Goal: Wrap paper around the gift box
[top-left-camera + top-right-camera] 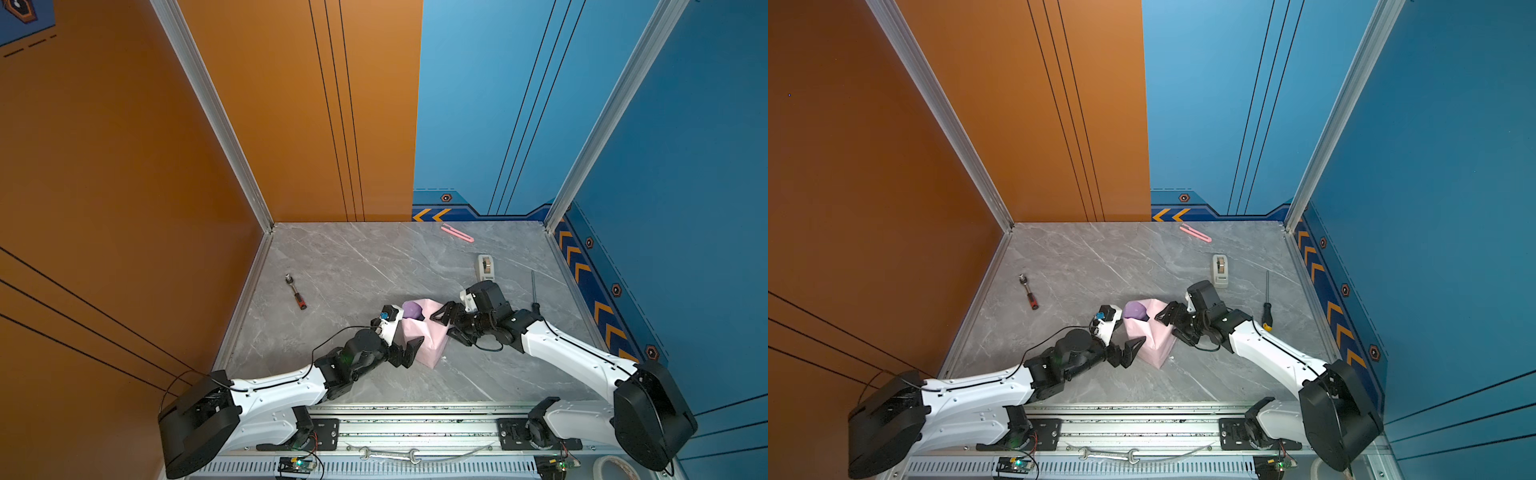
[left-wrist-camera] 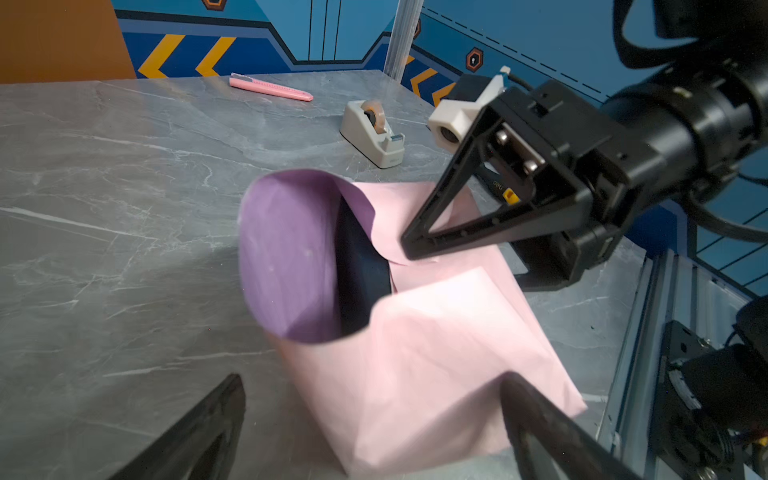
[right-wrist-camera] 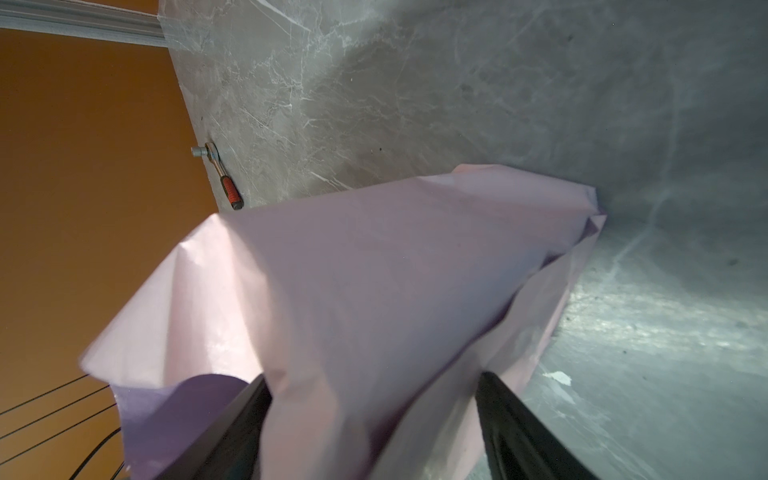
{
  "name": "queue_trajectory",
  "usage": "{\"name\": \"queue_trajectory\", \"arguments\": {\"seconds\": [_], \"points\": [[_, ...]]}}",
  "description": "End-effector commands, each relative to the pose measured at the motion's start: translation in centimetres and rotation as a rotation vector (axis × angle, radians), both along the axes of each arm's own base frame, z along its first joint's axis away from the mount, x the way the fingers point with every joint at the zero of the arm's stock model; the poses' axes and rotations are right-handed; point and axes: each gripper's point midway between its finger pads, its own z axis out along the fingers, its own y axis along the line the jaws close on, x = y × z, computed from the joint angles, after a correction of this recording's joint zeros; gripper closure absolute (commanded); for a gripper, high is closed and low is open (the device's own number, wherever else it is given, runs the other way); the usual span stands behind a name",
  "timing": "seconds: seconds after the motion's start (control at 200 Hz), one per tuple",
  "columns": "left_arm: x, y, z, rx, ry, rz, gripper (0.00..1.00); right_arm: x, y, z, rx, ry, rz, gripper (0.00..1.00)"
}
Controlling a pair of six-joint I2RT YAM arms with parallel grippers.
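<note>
the left gripper (image 2: 374, 386) is standing wide open and gripping nothing, with the near end of the paper (image 2: 415, 353) lying between and just ahead of its jaws. the paper is sitting pink side out, folded loosely around the gift box (image 2: 360, 270). the box is showing only as a dark sliver at the open, lilac-lined end farther from that gripper. the right gripper (image 1: 441, 325) is straddling the opposite edge of the bundle with its jaws well apart, one fingertip touching the top flap. whether it is actually pinching, i cannot tell.

the sheet is looking thin, light and springy, so loose flaps are likely going to lift unless pressed flat. the box is looking stiff and light, giving firm edges to crease against. the best hold is probably lying at a free flap edge, not on the smooth flat face.
</note>
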Motion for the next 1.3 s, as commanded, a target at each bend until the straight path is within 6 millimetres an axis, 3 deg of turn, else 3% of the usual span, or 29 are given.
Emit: {"name": "queue_trajectory", "arguments": {"seconds": [0.0, 0.18, 0.411, 0.821, 0.966, 1.297], "points": [[0.8, -1.2, 1.7, -0.078, 0.007, -0.017, 0.06, -1.4, -1.3, -2.5, -0.067, 0.066, 0.006, 0.22], [1.4, -1.3, -0.5, -0.051, 0.068, 0.014, 0.12, -1.3, -0.9, -2.1, -0.044, 0.047, 0.019, 0.22], [2.8, 0.3, -2.3, 0.052, 0.137, 0.153, 0.21, -1.0, -0.6, -0.7, -0.001, -0.023, 0.048, 0.20], [3.2, 0.3, -3.5, 0.135, 0.183, 0.188, 0.23, -1.0, 0.6, 1.1, 0.115, -0.099, 0.165, 0.18], [3.3, -0.1, -3.7, 0.157, 0.191, 0.185, 0.24, -0.9, -0.1, 0.4, 0.092, -0.080, 0.157, 0.18], [3.3, 0.1, -4.2, 0.188, 0.206, 0.201, 0.24, -1.1, 0.6, 0.6, 0.128, -0.109, 0.221, 0.18]]}}
